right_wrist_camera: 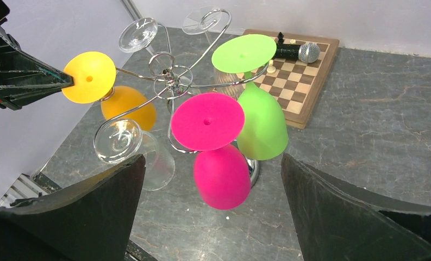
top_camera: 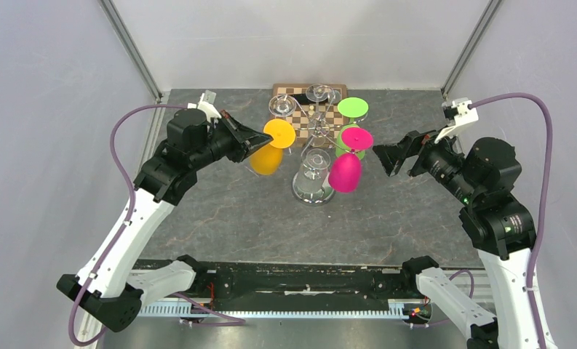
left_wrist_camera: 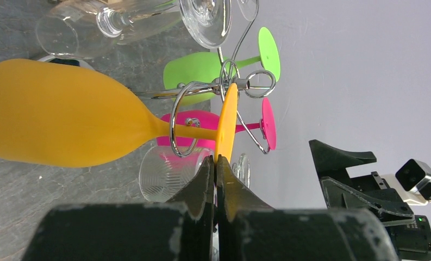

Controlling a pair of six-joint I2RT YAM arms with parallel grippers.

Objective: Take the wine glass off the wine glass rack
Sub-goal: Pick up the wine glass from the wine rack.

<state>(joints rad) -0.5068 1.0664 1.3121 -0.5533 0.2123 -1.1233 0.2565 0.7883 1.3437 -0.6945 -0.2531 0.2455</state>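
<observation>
The wine glass rack point(top_camera: 316, 128), a silver wire stand with curled arms, holds several glasses upside down. A yellow wine glass point(top_camera: 266, 158) hangs on its left arm, its stem inside the wire loop point(left_wrist_camera: 176, 117). My left gripper point(top_camera: 260, 137) is shut on the rim of that glass's flat foot point(left_wrist_camera: 226, 117), with the fingertips point(left_wrist_camera: 207, 166) pinching its lower edge. My right gripper point(top_camera: 386, 156) stands wide open to the right of the rack, level with the pink glass point(right_wrist_camera: 222, 176) and not touching it.
A green glass point(right_wrist_camera: 262, 128) and clear glasses point(right_wrist_camera: 148, 157) also hang on the rack point(right_wrist_camera: 169, 81). The rack's mirrored base point(top_camera: 300, 193) stands on the grey table. A wooden chessboard point(right_wrist_camera: 297, 87) with a microphone point(right_wrist_camera: 309, 53) lies behind it.
</observation>
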